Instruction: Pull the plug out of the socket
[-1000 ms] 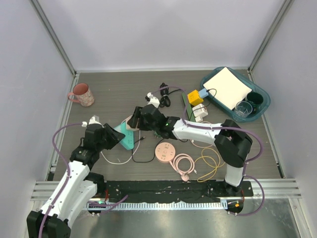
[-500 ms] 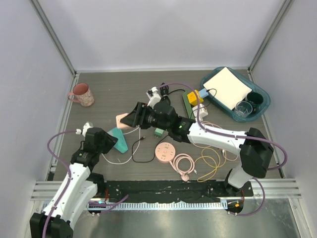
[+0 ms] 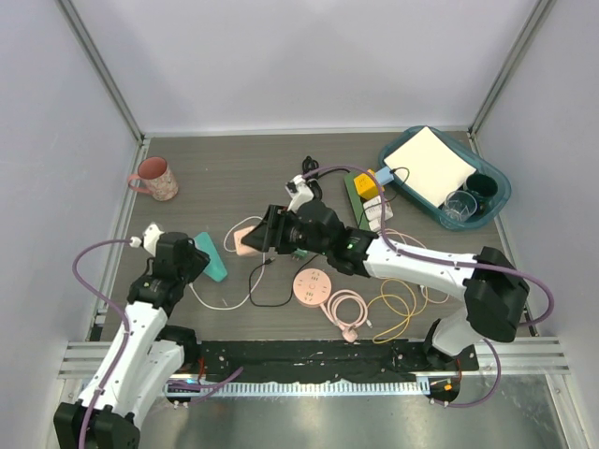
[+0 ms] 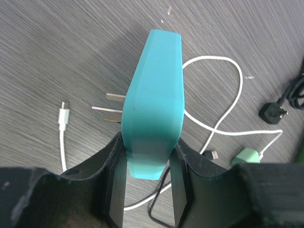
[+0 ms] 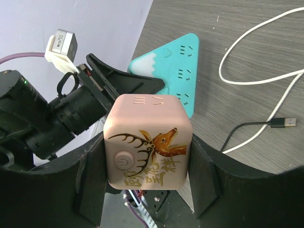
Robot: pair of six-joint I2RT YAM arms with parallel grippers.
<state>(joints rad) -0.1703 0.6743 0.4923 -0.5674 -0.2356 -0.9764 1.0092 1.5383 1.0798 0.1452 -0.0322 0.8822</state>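
The teal plug adapter (image 4: pixel 154 104) is free of the pink cube socket (image 5: pixel 148 142): its three metal prongs (image 4: pixel 114 107) stick out bare from its flat side. From the top camera it sits left of the cube, near it but not touching. The left gripper (image 4: pixel 148 152) clamps the adapter's narrow end between both fingers. The right gripper (image 5: pixel 148 161) is clenched on the cube's two sides, with the deer print and power button facing its wrist camera. A white USB cable (image 4: pixel 237 85) loops on the grey table (image 4: pixel 57 52) beneath the adapter.
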